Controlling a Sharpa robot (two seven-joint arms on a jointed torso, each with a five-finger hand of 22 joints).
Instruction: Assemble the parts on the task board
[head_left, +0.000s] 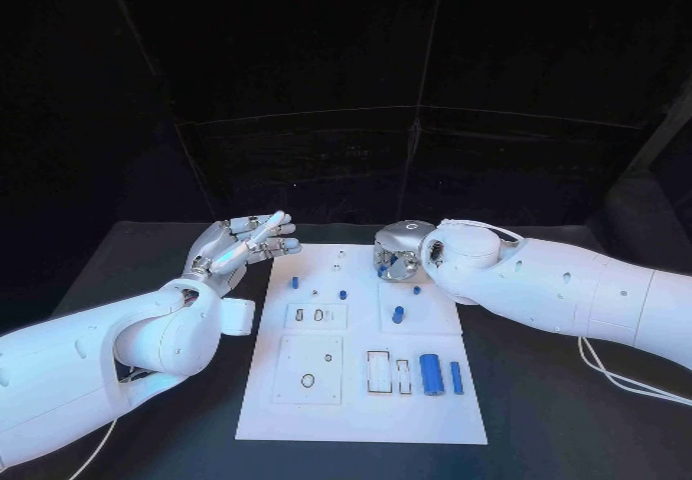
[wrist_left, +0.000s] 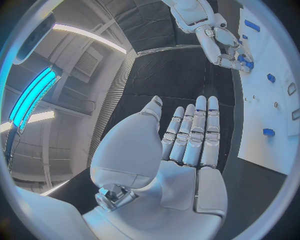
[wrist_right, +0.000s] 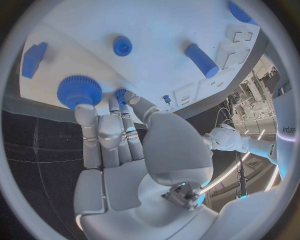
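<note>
The task board (head_left: 361, 400), a flat white rectangular plate, lies in the middle of the black tabletop (head_left: 577, 420) with its long axis running away from the robot; its surface carries shallow rectangular and oval recesses and small blue parts; near its front right, a thick blue cylinder (head_left: 430, 374) and a slimmer blue bar (head_left: 456, 377) lie side by side, both with long axes parallel to the board's long edge; a short blue peg (head_left: 398, 314) stands upright mid-board; a ridged blue gear (wrist_right: 79, 91) sits near the far edge of the board, its toothed rim visible in the right wrist view. The right hand (head_left: 404, 252), silver and smooth, is at the far right part of the board, fingers curled down beside the gear, fingertips (wrist_right: 85, 112) touching its rim; whether it grips the gear cannot be told. The left hand (head_left: 238, 245) hovers beside the board's far left corner, fingers extended, slightly apart, holding nothing. Dark drapery forms the backdrop behind the tabletop.
</note>
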